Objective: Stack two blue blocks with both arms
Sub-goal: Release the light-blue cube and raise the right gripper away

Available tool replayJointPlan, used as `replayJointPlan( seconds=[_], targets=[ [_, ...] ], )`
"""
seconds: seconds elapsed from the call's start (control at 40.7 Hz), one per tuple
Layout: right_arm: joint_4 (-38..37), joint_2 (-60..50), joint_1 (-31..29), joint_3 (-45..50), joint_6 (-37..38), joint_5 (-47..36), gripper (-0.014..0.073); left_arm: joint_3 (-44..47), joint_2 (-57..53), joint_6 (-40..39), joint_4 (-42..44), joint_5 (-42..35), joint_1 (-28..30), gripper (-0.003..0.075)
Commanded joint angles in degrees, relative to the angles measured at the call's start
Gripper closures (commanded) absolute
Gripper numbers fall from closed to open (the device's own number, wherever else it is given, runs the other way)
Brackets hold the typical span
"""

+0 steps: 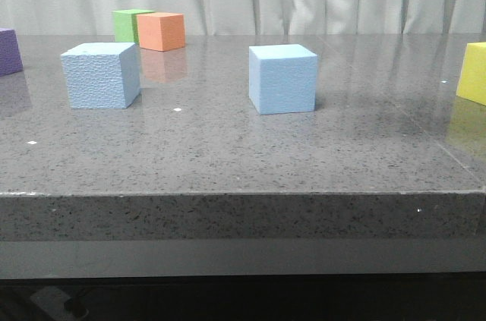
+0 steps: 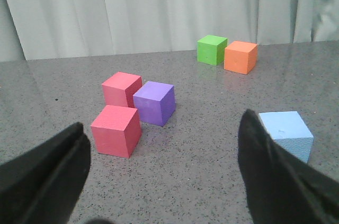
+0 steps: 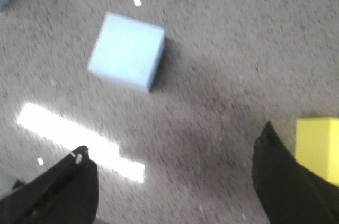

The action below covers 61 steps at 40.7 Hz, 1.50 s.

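Two sky-blue blocks stand apart on the grey table. The rough-textured blue block (image 1: 100, 75) is at the left; it also shows in the left wrist view (image 2: 286, 133), just beyond the one finger. The smooth blue block (image 1: 282, 78) is in the middle; in the right wrist view it (image 3: 127, 50) lies well ahead of the fingers. My left gripper (image 2: 161, 144) is open and empty above bare table. My right gripper (image 3: 172, 166) is open and empty above bare table. Neither arm shows in the front view.
A green cube (image 1: 130, 25) and an orange cube (image 1: 162, 31) stand at the back left. A purple cube (image 1: 9, 51) is at the far left, with two red cubes (image 2: 116, 130) near it. A yellow cube (image 1: 474, 72) sits at the right edge.
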Motion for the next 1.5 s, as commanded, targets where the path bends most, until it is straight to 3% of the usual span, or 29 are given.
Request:
replayJointPlan(
  seconds=[0.0,0.32,0.59,1.107,1.254,1.475],
  targets=[
    [0.8,-7.5,-0.7,5.0,-3.3,-4.4,-0.0008,-1.4,1.0,-0.2,0.2,-4.8,-0.3,0.0156],
    [0.7,-27.6,-0.7,27.5,-5.5,-18.6,-0.0008,-1.4,1.0,-0.2,0.2,-4.8,-0.3,0.0156],
    [0.7,-39.8,-0.7,38.0,-5.5,-25.5,-0.0008,-1.4,1.0,-0.2,0.2,-4.8,-0.3,0.0156],
    [0.7,-43.3,-0.7,39.1,-5.5,-23.2,-0.0008,-1.4,1.0,-0.2,-0.3,-6.5,-0.3,0.0156],
    [0.7,-43.3,-0.7,39.1,-5.5,-23.2,-0.0008,-1.4,1.0,-0.3,-5.5,-6.5,-0.3,0.0156],
    [0.7,-43.3,-0.7,39.1,-5.5,-23.2,-0.0008,-1.7,2.2,-0.2,-4.1,-6.5,-9.5,0.0156]
  ],
)
